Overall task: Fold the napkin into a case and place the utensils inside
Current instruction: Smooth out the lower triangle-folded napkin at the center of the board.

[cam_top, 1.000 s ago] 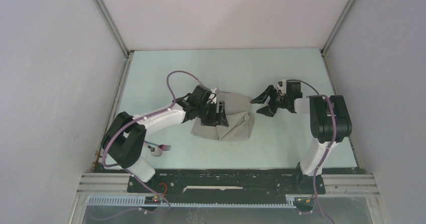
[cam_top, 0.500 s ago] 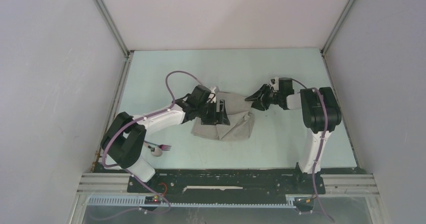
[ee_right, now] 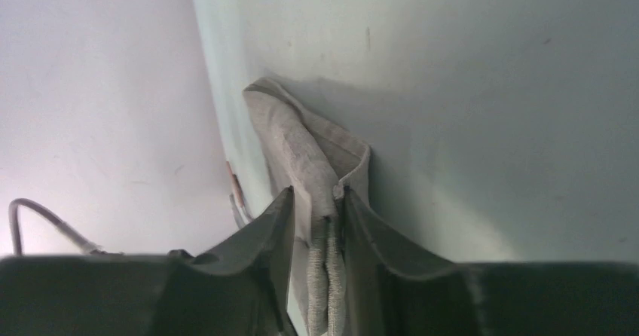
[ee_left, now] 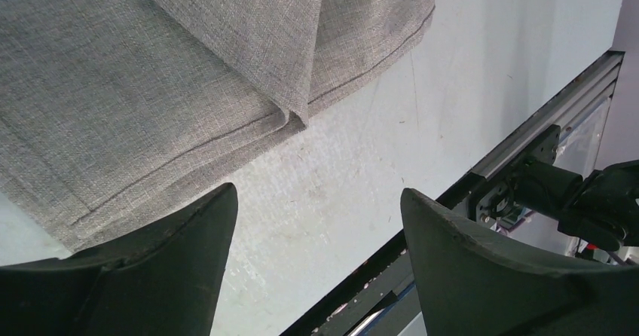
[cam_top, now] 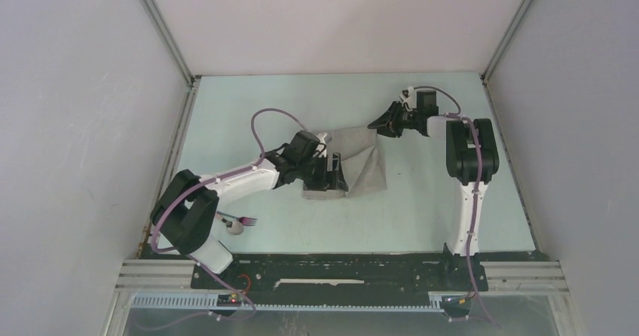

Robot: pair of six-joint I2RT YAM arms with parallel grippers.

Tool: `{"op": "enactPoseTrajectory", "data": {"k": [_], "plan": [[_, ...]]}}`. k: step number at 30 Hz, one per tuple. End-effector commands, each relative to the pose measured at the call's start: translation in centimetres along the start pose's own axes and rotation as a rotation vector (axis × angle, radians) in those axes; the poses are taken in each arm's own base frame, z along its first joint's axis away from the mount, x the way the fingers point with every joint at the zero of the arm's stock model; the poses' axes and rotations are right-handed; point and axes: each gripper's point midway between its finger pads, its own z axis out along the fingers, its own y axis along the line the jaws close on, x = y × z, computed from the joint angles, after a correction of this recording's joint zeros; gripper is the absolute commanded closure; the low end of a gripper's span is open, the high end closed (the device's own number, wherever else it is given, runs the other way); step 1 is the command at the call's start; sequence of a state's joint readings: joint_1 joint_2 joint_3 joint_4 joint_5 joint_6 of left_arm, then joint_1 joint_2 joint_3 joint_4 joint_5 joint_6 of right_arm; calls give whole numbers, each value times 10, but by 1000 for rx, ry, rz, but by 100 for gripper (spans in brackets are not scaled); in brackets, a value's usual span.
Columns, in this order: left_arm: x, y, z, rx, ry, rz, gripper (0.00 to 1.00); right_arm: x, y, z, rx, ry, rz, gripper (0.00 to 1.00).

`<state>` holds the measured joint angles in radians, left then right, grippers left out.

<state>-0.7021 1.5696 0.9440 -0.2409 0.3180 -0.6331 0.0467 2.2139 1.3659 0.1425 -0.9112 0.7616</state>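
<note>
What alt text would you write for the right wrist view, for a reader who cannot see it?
The right end effector is closed on a folded edge of the light-grey napkin, several layers pinched between its dark jaws. Beyond the grip, the cloth stretches over the pale table, a light wall on the left.

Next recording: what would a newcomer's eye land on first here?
The right gripper pinches a corner of the grey napkin toward the far right, with the cloth stretched back to mid-table. The left gripper hangs open over the napkin's left part. A fork and spoon lie close together at the near left.
</note>
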Motion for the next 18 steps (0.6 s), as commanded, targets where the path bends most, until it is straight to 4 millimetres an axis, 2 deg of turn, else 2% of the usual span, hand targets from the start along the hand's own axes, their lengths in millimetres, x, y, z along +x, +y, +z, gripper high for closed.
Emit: {"op": "enactPoseTrajectory", "data": {"k": [1, 4, 7, 9, 13, 14, 15, 18], "plan": [[-17, -18, -3, 36, -58, 10, 14, 1, -15, -3, 120, 48, -53, 52], [-24, -18, 1, 27, -65, 8, 16, -2, -12, -26, 257, 8, -78, 34], [-30, -16, 10, 9, -67, -6, 21, 8, -12, -60, 396, -14, -71, 28], [-34, -15, 18, 2, -70, -16, 25, 28, -10, -79, 423, -26, -64, 27], [-46, -6, 27, -60, -105, -37, 33, 86, -13, -88, 358, 40, -42, 29], [-49, 0, 28, -89, -121, -39, 33, 105, -19, -89, 347, 72, -31, 30], [-52, 5, 27, -117, -133, -43, 32, 115, -21, -91, 343, 84, -30, 32], [-59, 12, 25, -167, -173, -30, 25, 138, -32, -96, 353, 112, -33, 37]]}}
